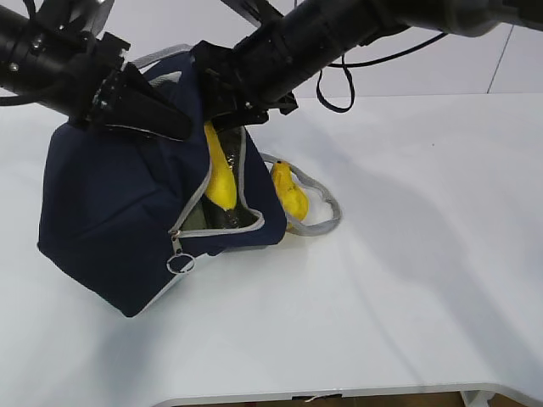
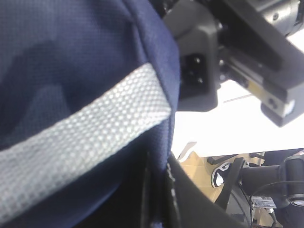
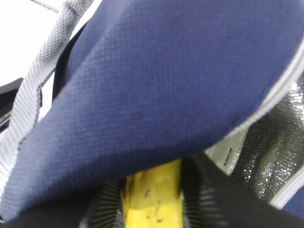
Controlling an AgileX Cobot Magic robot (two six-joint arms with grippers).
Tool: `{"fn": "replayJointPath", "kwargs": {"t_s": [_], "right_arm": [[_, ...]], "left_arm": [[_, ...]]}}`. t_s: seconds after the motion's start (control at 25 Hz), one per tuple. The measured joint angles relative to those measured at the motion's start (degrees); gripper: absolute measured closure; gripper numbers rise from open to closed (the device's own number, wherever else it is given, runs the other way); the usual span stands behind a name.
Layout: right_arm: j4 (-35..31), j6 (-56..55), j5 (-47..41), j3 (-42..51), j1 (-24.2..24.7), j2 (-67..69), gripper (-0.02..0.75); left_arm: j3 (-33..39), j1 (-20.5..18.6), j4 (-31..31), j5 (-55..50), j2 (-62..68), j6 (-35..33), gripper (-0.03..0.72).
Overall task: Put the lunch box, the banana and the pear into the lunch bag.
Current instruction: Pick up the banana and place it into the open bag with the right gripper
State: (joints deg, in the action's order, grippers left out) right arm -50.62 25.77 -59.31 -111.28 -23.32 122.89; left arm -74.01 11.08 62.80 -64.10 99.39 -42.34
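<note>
The navy lunch bag [image 1: 119, 203] stands tilted on the white table, its zipped mouth gaping toward the right. My left gripper [image 1: 174, 125] is shut on the bag's upper rim, and the fabric [image 2: 142, 57] fills the left wrist view, pinched between the fingers [image 2: 190, 204]. My right gripper [image 1: 227, 119] is shut on the banana [image 1: 221, 178], which points down into the opening. The ribbed fingers [image 3: 209, 194] clamp the banana [image 3: 152, 190] under the bag's flap. The lunch box [image 1: 219, 217] lies inside the bag, and its pale green lid edge [image 3: 222, 153] shows against the foil lining. The pear [image 1: 289, 192] lies on the table just right of the bag.
A grey webbing handle [image 1: 327, 208] loops on the table around the pear. The zipper's ring pull [image 1: 180, 264] hangs at the bag's front corner. The table's front edge [image 1: 339, 395] runs along the bottom.
</note>
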Motion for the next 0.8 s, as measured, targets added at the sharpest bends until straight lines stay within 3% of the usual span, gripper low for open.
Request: {"fn": "replayJointPath", "kwargs": {"t_s": [0.2, 0.48, 0.8], "right_arm": [[-0.35, 0.12, 0.08, 0.0, 0.0, 0.0, 0.426], [-0.35, 0.33, 0.21, 0.0, 0.0, 0.0, 0.274], [1.27, 2.97, -6.4, -1.28, 0.11, 0.0, 0.26]], "left_arm": [[0.0, 0.0, 0.0, 0.0, 0.0, 0.0, 0.699], [-0.02, 0.0, 0.0, -0.22, 0.0, 0.0, 0.699], [-0.12, 0.0, -0.22, -2.38, 0.0, 0.0, 0.699]]}}
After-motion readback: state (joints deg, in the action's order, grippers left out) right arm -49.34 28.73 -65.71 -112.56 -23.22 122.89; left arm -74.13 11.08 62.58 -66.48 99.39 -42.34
